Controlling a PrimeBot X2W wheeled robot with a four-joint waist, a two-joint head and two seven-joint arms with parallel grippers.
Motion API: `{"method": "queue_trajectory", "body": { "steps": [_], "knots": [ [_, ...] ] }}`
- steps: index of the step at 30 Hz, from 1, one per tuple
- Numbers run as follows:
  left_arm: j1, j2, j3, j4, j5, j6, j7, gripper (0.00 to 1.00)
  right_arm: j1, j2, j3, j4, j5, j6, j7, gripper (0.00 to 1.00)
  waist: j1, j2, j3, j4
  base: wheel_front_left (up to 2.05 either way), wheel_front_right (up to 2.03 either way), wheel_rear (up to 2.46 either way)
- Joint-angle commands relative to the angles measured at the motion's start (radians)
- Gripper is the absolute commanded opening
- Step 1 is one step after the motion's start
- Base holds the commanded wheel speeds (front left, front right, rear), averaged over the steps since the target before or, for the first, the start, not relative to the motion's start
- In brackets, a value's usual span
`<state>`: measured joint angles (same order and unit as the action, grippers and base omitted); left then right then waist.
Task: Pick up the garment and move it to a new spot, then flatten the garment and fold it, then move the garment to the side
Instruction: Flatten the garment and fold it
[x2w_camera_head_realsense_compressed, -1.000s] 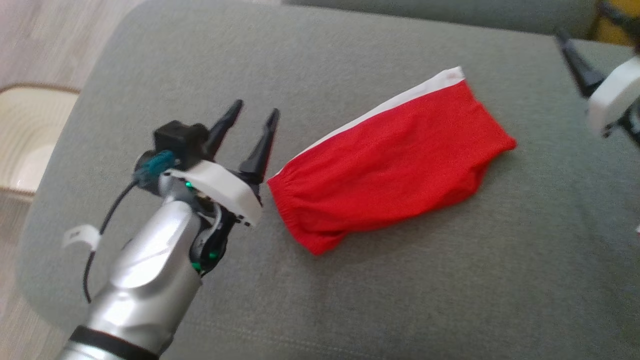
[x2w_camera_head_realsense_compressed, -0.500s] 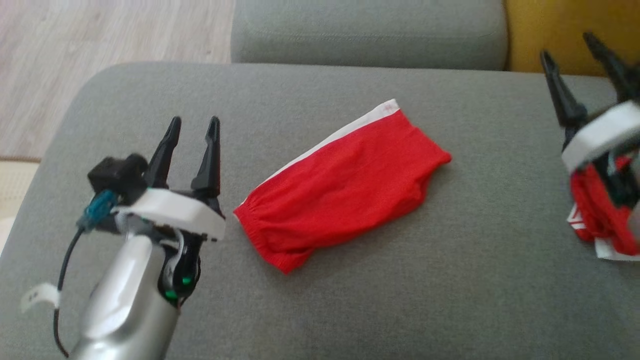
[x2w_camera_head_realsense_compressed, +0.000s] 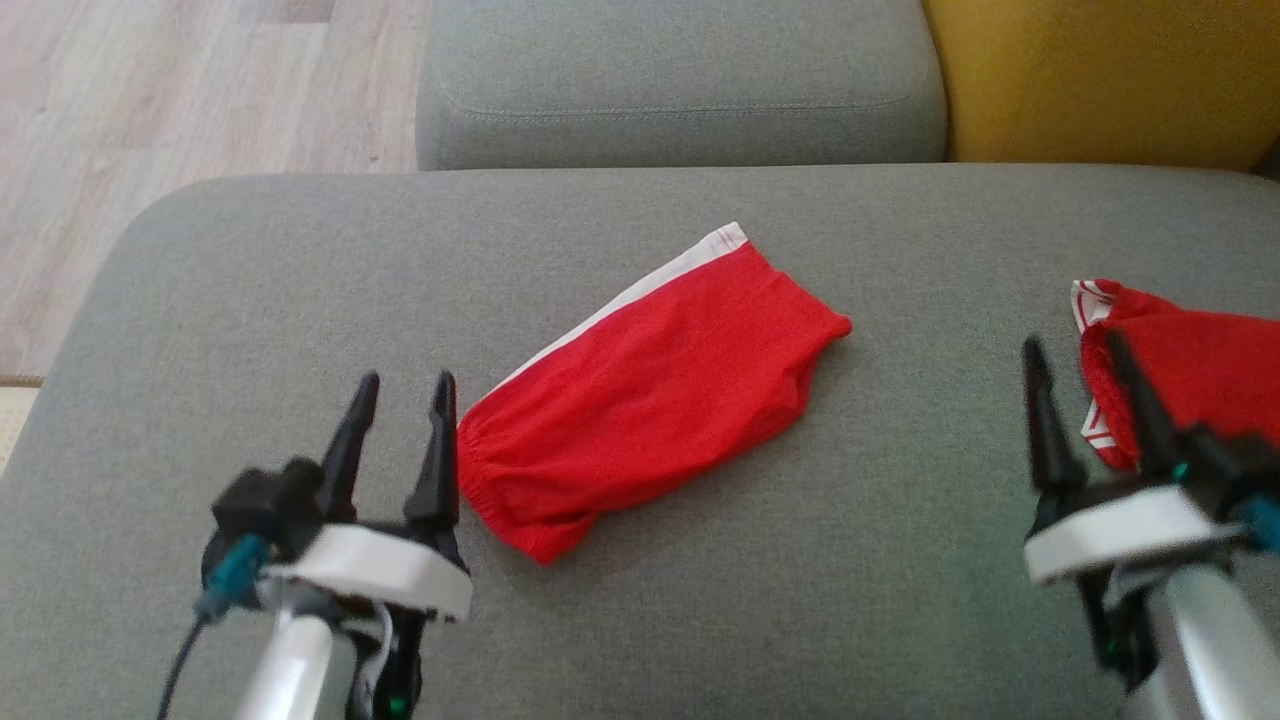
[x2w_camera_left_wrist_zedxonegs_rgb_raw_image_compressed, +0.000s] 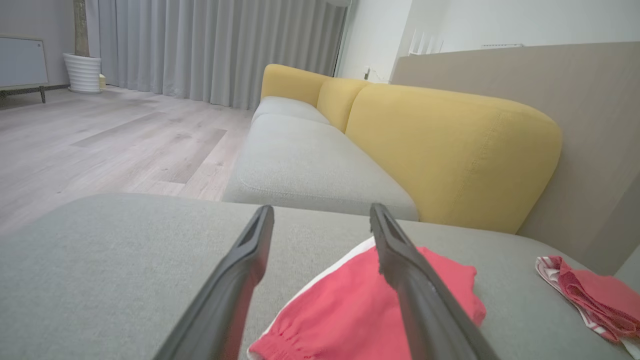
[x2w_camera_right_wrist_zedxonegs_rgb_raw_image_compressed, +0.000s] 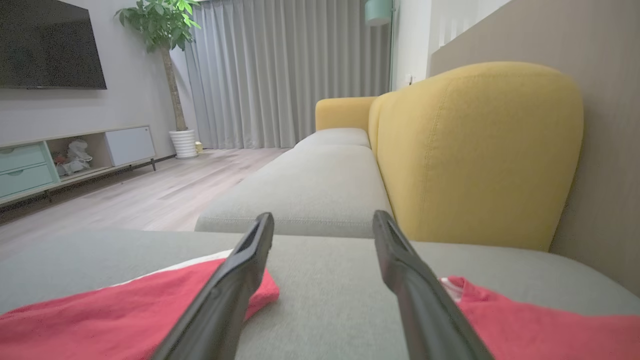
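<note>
Both grippers empty, jaws wide: L gripper (x2w_camera_head_realsense_compressed: 406, 382), R gripper (x2w_camera_head_realsense_compressed: 1072, 345). Garment (x2w_camera_head_realsense_compressed: 650, 390) lies flat and folded just right of L tips, well left of R. Fold looks done to me; I judge only the move to side is left. 2nd red piece (x2w_camera_head_realsense_compressed: 1190, 370) sits just right of R tips.

2nd garment (x2w_camera_head_realsense_compressed: 1212, 358) half off rt edge

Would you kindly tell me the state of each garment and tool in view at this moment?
Red fabric garment with white side stripe: folded flat, lying on the grey sofa cushion, not held.
Second red garment with white trim: folded, lying at the cushion's right, not held.
Left tool: open, empty.
Right tool: open, empty.
</note>
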<state>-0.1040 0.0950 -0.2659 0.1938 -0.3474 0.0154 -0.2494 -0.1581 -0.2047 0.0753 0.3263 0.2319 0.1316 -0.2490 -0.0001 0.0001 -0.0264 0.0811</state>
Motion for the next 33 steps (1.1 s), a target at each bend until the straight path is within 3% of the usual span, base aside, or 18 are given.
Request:
{"method": "queue_trajectory", "body": {
  "steps": [1, 8, 18, 28, 33],
  "knots": [
    [-0.028, 0.003, 0.046, -0.039, 0.011, -0.007, -0.012, 1.0, -0.015, 0.001, 0.009, -0.044, -0.014, -0.001, -0.001, 1.0, 0.0001, -0.0001, 0.0, -0.001, 0.0, 0.0, 0.0],
    [0.046, -0.033, 0.093, -0.062, 0.053, -0.006, -0.012, 1.0, 0.12, 0.094, -0.044, -0.146, -0.11, -0.001, 0.035, 1.0, 0.0001, -0.0001, 0.008, -0.007, 0.0, 0.0, 0.0],
    [0.026, -0.044, 0.098, -0.061, 0.081, -0.034, -0.012, 1.0, 0.136, 0.113, -0.057, -0.219, -0.131, -0.001, 0.1, 1.0, 0.0001, -0.0001, 0.049, 0.03, 0.0, 0.0, 0.0],
    [-0.036, -0.045, 0.038, -0.057, 0.033, -0.029, -0.012, 1.0, -0.045, 0.15, -0.135, -0.123, 0.181, -0.001, 0.367, 1.0, 0.0001, -0.0001, 0.172, 0.132, 0.0, 0.0, 0.0],
    [-0.061, -0.045, 0.0, -0.059, 0.015, -0.025, -0.012, 1.0, -0.159, 0.153, -0.178, -0.034, 0.243, -0.001, 0.51, 1.0, 0.0001, -0.0001, 0.214, 0.191, 0.0, 0.0, 0.0]
  ]
}}
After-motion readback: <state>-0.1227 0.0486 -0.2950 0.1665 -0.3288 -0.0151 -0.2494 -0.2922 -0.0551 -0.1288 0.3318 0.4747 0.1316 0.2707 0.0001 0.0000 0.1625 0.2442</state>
